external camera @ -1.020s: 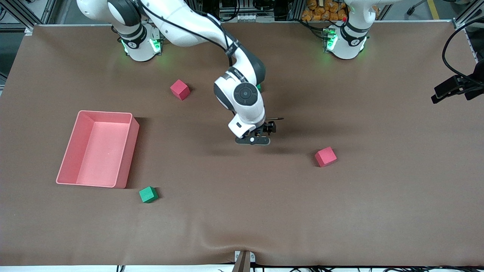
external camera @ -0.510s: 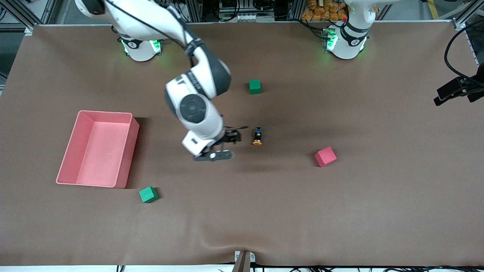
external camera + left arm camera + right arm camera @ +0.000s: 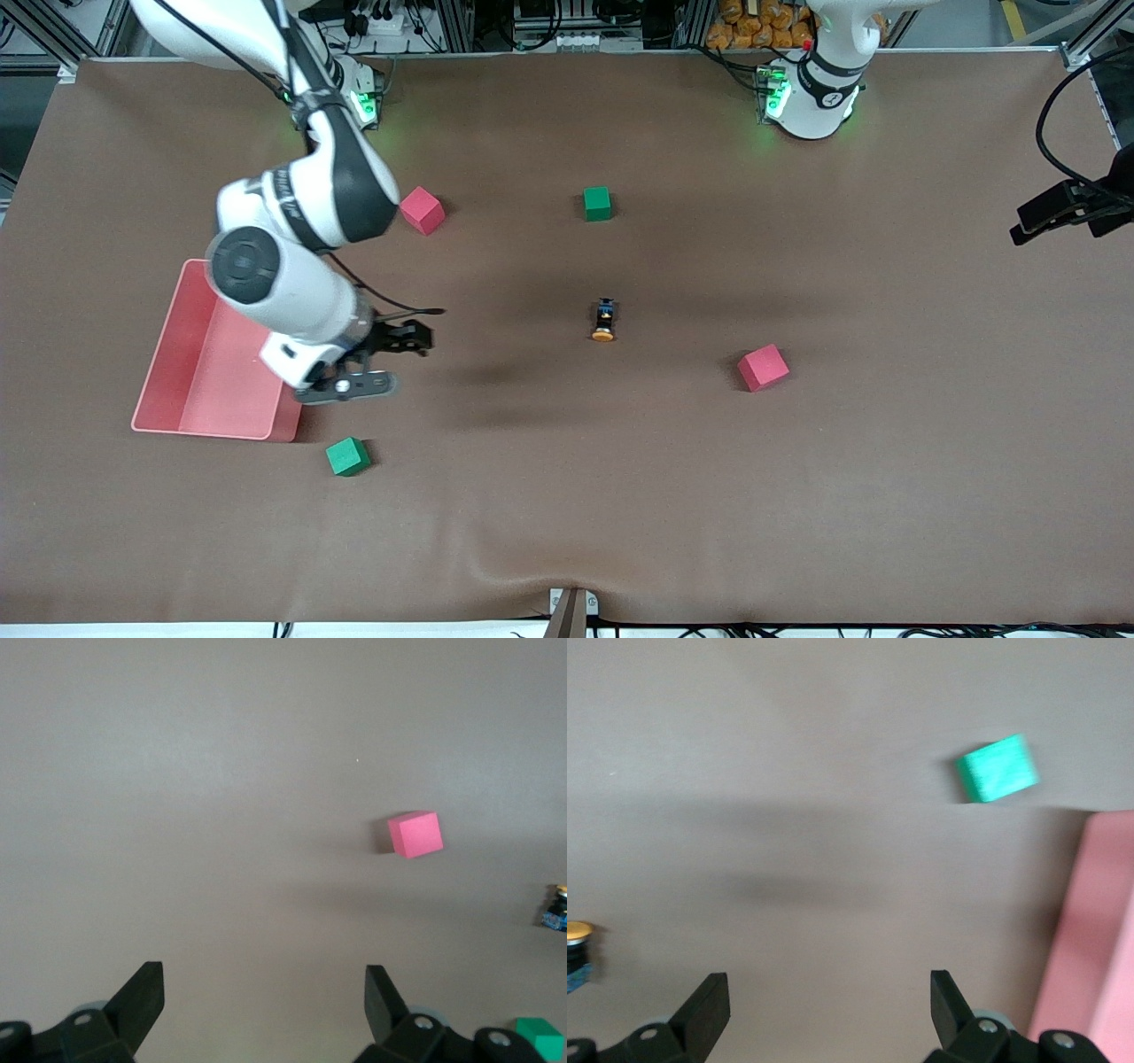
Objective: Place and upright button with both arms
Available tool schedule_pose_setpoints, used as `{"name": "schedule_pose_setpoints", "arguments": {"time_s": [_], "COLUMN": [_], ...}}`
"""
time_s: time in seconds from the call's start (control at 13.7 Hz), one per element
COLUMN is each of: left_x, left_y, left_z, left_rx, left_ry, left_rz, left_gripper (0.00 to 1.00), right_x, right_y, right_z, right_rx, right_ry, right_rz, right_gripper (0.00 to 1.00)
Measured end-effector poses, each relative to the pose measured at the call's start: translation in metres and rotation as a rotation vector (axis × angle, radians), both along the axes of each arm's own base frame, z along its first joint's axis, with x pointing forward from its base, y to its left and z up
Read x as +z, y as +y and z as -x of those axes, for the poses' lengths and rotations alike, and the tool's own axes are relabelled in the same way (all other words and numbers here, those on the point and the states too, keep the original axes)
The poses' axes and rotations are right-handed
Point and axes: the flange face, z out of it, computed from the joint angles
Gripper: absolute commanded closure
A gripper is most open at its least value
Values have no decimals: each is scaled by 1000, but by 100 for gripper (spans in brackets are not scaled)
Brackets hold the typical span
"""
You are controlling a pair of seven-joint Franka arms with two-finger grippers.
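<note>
The button [image 3: 604, 321] lay on its side on the bare table [image 3: 567, 496], mid-table, long axis running toward the front camera, orange cap at the nearer end. The right tool [image 3: 376, 359], fingers spread wide and empty, hung over the table beside the pink tray [image 3: 177, 390]. The left tool [image 3: 261, 1010], likewise spread wide and empty, waited at the left arm's end. By judgement, the right tool was closer.
</note>
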Motion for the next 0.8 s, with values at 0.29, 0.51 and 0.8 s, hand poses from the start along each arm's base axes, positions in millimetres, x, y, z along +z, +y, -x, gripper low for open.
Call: {"name": "schedule_pose_setpoints", "arguments": {"time_s": [0.29, 0.51, 0.8], "left_x": [0, 0, 3], "left_y": [-1, -2, 0], "left_z": [1, 2, 3], "left_rx": [-2, -3, -1], "left_ry": [6, 14, 7], "left_rz": [0, 1, 0], "left_gripper": [0, 0, 0], "right_x": [50, 72, 107], "right_y": [-79, -176, -225], "right_z": [-6, -9, 13], "right_rx": [12, -6, -41], "right_ry": [-76, -69, -35], "right_rz": [39, 43, 37], "right_gripper": [0, 0, 0]}}
